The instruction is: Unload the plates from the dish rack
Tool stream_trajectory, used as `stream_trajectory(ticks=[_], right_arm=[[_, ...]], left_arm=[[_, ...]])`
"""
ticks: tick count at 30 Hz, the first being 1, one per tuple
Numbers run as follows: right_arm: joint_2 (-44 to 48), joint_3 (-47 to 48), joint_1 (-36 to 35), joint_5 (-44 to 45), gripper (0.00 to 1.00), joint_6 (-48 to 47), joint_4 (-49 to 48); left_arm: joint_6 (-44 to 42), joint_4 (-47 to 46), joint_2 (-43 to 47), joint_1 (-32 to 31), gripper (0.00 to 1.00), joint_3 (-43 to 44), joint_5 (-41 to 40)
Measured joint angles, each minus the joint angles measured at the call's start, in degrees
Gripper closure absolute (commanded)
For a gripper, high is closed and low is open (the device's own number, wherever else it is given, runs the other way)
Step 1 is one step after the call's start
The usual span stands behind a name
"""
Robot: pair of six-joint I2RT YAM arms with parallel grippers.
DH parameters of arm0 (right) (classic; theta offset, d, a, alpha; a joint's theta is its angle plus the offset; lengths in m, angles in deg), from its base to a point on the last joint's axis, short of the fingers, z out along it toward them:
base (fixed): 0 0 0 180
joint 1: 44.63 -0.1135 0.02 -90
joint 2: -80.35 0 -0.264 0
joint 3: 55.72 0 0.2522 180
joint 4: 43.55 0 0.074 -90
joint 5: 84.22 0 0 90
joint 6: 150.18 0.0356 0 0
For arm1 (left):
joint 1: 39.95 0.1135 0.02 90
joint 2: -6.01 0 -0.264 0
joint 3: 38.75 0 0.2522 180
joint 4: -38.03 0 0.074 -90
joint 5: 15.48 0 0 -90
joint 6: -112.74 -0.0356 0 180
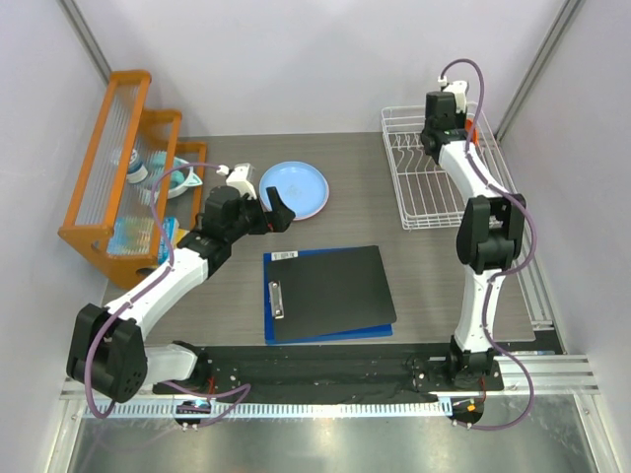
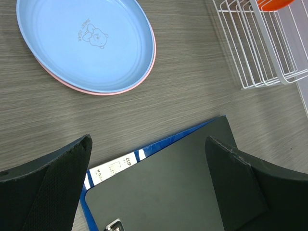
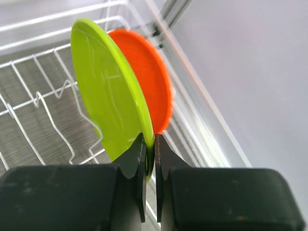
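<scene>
Grey tabletop (image 1: 355, 163) carries the white dish rack (image 1: 396, 177) at its far right corner. My right gripper (image 3: 149, 144) reaches into the dish rack and pinches the rim of the lime green plate (image 3: 103, 91), which stands on edge just beside the orange plate (image 3: 154, 86). Well left of the dish rack, the light blue plate (image 2: 86, 43) lies stacked on the pink plate (image 2: 103, 93). My left gripper (image 2: 147, 144) hangs near them, spread wide and holding nothing, above a black clipboard (image 1: 330, 291).
</scene>
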Motion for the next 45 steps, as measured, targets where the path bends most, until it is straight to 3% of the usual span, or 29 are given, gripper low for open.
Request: stream_trajectory(ticks=[4, 11, 15, 22, 32, 38, 45], right_arm=[[5.86, -3.13, -2.27, 6.10, 0.99, -2.89, -2.75], [21.44, -13.88, -7.82, 7.76, 0.99, -1.20, -2.23], [30.82, -18.23, -12.28, 3.02, 0.96, 3.50, 1.22], [46.36, -30.56, -15.80, -16.13, 0.94, 18.05, 5.51], [50.10, -47.63, -21.33, -37.44, 0.93, 33.75, 2.82], [50.40, -51.93, -22.91, -44.35, 0.91, 39.34, -2.43], [50.95, -55.76, -23.47, -49.99, 0.90, 44.50, -9.01]], left_arm=[[0.02, 0.04, 0.20, 0.00, 0.01, 0.00, -0.13], [0.81, 0.46, 1.07, 0.00, 0.00, 0.00, 0.04], [1.75, 0.59, 1.99, 0.00, 0.00, 0.00, 0.42], [4.94, -2.62, 2.71, 0.00, 0.01, -0.20, 3.52], [11.21, -15.72, -0.33, 0.00, 0.01, -3.78, 10.80], [13.22, -19.96, -3.48, 0.00, 0.02, -5.05, 12.83], [13.84, -23.74, -5.27, 0.00, 0.12, -5.05, 13.18]])
